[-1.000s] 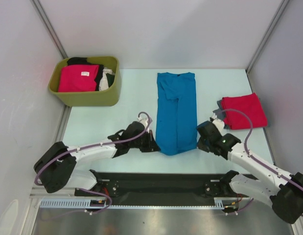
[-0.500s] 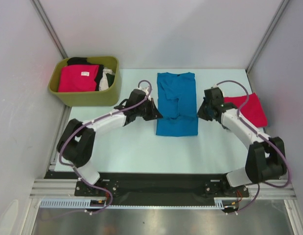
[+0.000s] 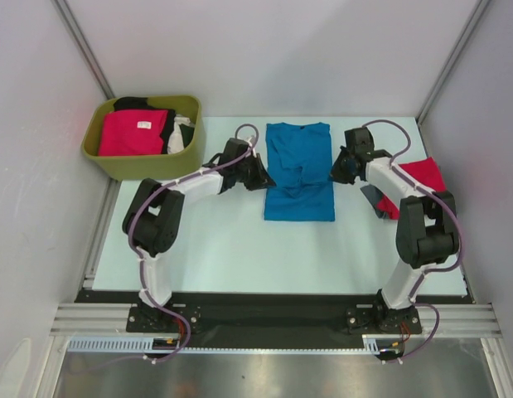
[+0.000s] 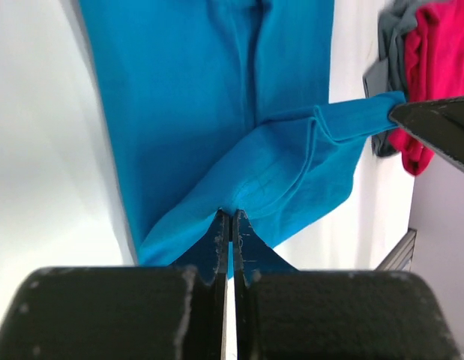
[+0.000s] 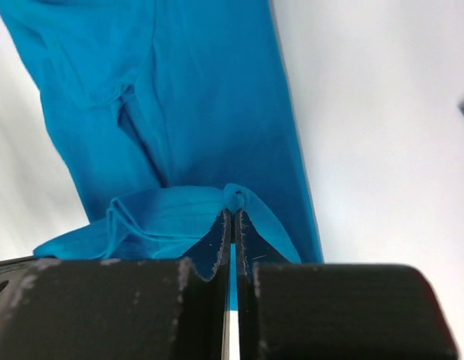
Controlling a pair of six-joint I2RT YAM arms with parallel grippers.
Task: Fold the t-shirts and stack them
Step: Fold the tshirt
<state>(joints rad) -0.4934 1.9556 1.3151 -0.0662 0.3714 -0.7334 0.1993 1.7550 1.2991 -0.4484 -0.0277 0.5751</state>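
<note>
L end effector point(image 4: 230, 216) & R end effector point(image 5: 232, 215) each clamped on blue t-shirt point(image 3: 299, 162).

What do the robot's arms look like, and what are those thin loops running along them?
The left arm and right arm are slim white tubes linked by chunky black joints. The loops are purplish-grey cables running along each. The left gripper and right gripper each have two flat black fingers tapering to points, with scuffed edges.
</note>
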